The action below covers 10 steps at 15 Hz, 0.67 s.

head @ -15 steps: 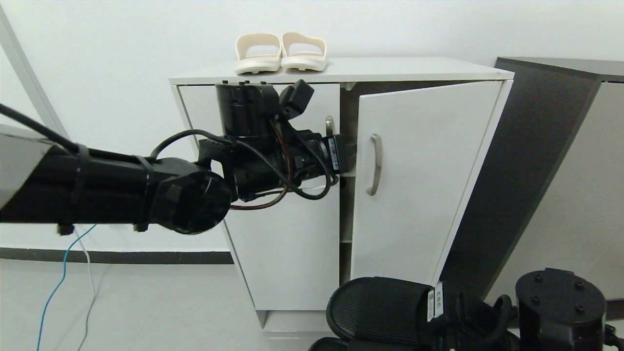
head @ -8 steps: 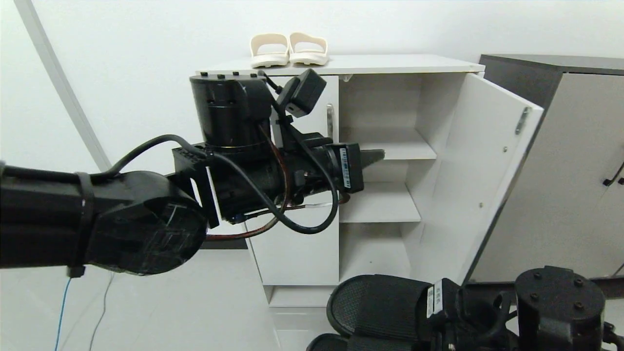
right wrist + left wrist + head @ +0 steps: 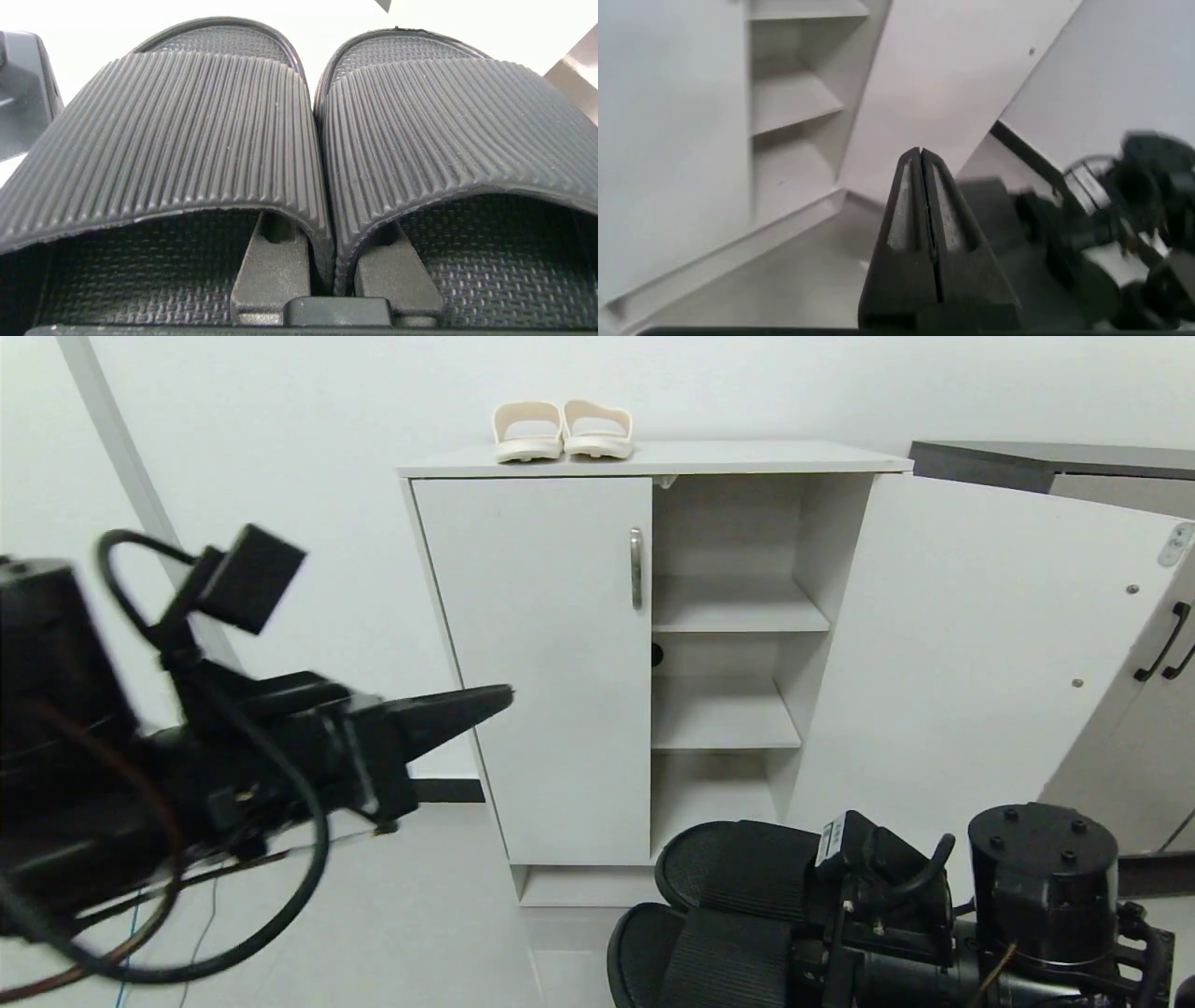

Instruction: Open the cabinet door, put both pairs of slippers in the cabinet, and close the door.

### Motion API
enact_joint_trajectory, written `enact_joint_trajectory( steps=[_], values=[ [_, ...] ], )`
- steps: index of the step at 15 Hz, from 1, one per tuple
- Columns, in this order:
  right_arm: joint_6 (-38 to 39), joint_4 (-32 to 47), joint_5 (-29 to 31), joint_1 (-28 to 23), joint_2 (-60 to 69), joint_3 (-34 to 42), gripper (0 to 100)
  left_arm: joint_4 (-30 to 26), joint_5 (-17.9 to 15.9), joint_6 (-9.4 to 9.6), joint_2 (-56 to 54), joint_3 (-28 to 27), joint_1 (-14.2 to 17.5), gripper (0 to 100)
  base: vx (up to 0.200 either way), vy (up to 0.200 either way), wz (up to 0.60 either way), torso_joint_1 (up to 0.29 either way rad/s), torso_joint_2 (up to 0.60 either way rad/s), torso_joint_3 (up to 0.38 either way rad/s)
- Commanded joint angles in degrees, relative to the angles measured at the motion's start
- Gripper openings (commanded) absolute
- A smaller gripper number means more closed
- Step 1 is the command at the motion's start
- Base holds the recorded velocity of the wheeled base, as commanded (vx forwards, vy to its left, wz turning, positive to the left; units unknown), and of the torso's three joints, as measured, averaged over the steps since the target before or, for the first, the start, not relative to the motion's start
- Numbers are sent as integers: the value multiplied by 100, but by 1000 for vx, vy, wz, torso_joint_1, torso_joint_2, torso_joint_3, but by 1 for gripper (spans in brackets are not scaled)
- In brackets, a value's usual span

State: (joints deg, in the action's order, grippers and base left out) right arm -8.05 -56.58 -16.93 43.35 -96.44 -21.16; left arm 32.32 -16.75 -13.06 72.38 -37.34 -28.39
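From the head, the white two-door cabinet stands against the wall with its right door swung wide open, so the bare white shelves are seen, and its left door is shut. A pair of cream open-toe slippers sits side by side on the top of the cabinet. A pair of black ribbed slippers is low in front, near the open side, carried by the right tool. The left tool is closed completely and holds nothing. Its arm is stretched level, pointing toward the shut door but well apart from it. In the left wrist view, the two fingers press flat together. In the right wrist view, each finger lies under one strap, and together they pinch the inner walls of the black slippers between them.
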Motion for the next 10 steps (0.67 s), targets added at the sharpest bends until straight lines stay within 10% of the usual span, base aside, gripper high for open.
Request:
enact_joint_trajectory(
  steps=[1, 3, 5, 10],
  values=[
    [-4, -3, -3, -2, -50, -2, 0, -270, 497, 119, -2105, 1431, 343, 0, 0, 0, 0, 0, 0, 0],
    [-4, -3, -3, -2, -59, 7, 0, -1087, 1367, 453, -2905, 1686, 466, 0, 0, 0, 0, 0, 0, 0],
    [-4, -3, -3, -2, -68, 7, 0, -1799, 2044, 849, -3608, 1994, 1231, 0, 0, 0, 0, 0, 0, 0],
    [-13, -3, -3, -2, -50, 16, 0, -1931, 2062, 928, -5550, 3488, 2980, 0, 0, 0, 0, 0, 0, 0]
  ],
)
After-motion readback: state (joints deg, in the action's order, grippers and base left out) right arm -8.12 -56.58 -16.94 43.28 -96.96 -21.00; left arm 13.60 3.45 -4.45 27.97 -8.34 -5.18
